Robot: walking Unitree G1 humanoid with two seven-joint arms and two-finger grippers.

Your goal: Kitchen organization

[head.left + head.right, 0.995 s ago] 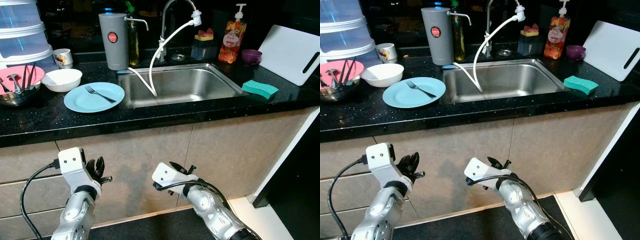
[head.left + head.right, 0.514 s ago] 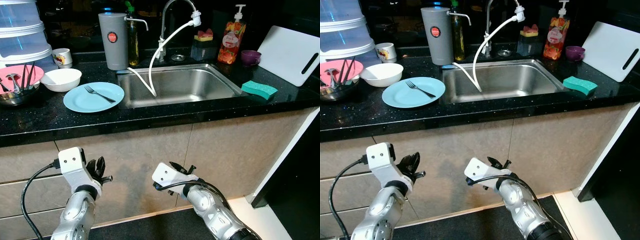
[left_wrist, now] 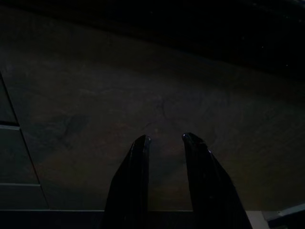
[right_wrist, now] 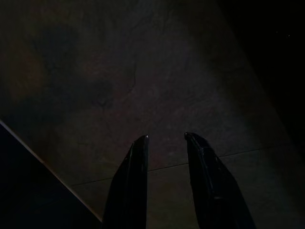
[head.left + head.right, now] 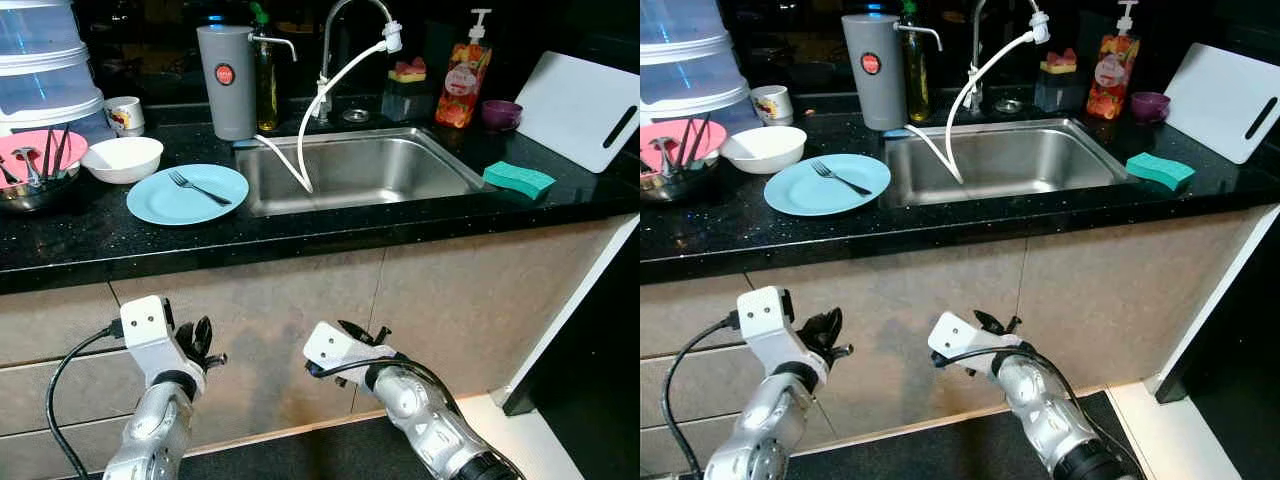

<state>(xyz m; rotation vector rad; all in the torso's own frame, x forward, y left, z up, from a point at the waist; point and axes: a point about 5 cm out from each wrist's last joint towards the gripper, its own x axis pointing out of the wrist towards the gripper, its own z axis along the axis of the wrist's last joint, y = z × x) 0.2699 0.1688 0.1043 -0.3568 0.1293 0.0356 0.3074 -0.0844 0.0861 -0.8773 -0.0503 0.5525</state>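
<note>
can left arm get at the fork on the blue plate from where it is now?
Probably yes, but not directly. The left gripper hangs open below the counter edge, facing the cabinet front. It must rise over that edge; above, the fork lies uncovered on the blue plate.

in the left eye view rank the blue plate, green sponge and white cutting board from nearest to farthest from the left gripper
1. Blue plate, on the counter's left side, above the left gripper hanging by the cabinet front.
2. Green sponge, across the sink on the right counter edge.
3. White cutting board, leaning at the far right, beyond the sponge.
</note>
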